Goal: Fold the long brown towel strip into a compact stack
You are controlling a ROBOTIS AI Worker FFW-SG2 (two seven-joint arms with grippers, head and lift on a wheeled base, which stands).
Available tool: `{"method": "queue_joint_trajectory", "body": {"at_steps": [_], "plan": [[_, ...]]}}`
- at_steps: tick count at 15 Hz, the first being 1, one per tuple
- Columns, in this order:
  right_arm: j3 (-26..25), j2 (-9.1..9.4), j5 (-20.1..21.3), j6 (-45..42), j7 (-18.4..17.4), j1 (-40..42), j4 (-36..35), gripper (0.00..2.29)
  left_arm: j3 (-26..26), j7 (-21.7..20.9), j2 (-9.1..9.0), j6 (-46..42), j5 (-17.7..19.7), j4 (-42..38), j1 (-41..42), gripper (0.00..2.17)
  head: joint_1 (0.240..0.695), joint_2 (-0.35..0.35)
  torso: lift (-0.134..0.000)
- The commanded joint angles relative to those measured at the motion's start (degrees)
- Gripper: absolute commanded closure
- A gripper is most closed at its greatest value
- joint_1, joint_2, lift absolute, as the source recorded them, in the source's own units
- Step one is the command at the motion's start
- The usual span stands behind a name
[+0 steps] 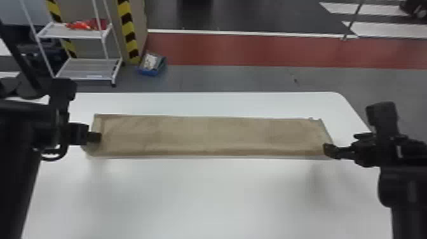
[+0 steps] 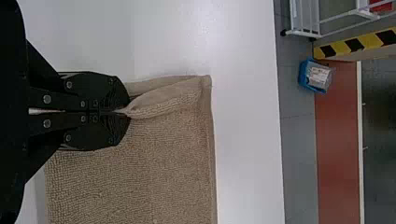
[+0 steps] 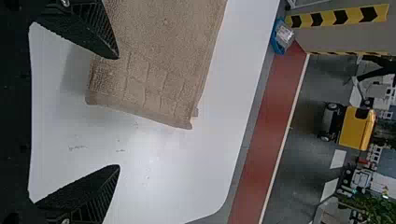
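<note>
The brown towel strip (image 1: pixel 206 136) is lying lengthwise from left to right across the white table (image 1: pixel 197 190), its left end puckering into a raised pleat. At that end, the left gripper (image 1: pixel 98 138) is clenching the towel's edge; in the left wrist view, the left gripper (image 2: pixel 125 113) is pressing its two black fingers together on the cloth. At the other end, the right gripper (image 1: pixel 328 150) is pointing inward at the near right corner. In the right wrist view, the right gripper (image 3: pixel 117 112) is holding nothing, its released fingers standing wide apart, one overlapping the towel in that view and the other showing against bare tabletop. Beyond the table, a white shelf rack (image 1: pixel 71 34) is standing beside a column with black-and-yellow striping (image 1: pixel 128 30), and a blue bin (image 1: pixel 149 71) is sitting on the floor near both.
</note>
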Motion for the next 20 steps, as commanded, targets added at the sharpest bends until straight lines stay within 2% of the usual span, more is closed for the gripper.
{"method": "queue_joint_trajectory", "body": {"at_steps": [1,4,14,15,17,20], "plan": [[-0.11,0.00,-0.01,0.34,0.09,0.38,-0.69,0.03,0.23,-1.80,0.58,1.81,0.06,-3.02,0.89,2.14,0.695,-0.064,-0.123],[-0.19,0.00,-0.27,1.22,0.26,0.56,-1.74,0.03,2.78,-4.70,1.90,4.27,0.23,-7.32,2.83,2.14,0.695,-0.068,-0.123],[-0.55,-0.26,-1.41,3.16,0.44,1.17,-4.12,0.03,3.40,-9.63,1.73,18.33,-0.65,-23.50,-0.34,2.14,0.695,-0.070,-0.123],[-0.55,-0.26,-1.41,3.33,0.44,1.08,-4.12,0.03,2.70,-9.63,1.29,19.10,-0.91,-24.90,-0.43,2.14,0.695,-0.073,-0.123],[-0.81,-0.26,-1.41,3.51,0.44,1.17,-4.12,0.03,-0.21,-10.07,-1.35,19.10,-2.84,-27.71,-0.69,2.14,0.695,-0.093,-0.123],[-1.34,-0.79,-2.47,3.51,0.44,2.14,-4.56,0.03,-6.27,-10.24,-6.97,19.10,-6.01,-29.30,-3.41,2.14,0.695,-0.135,-0.123]]}}
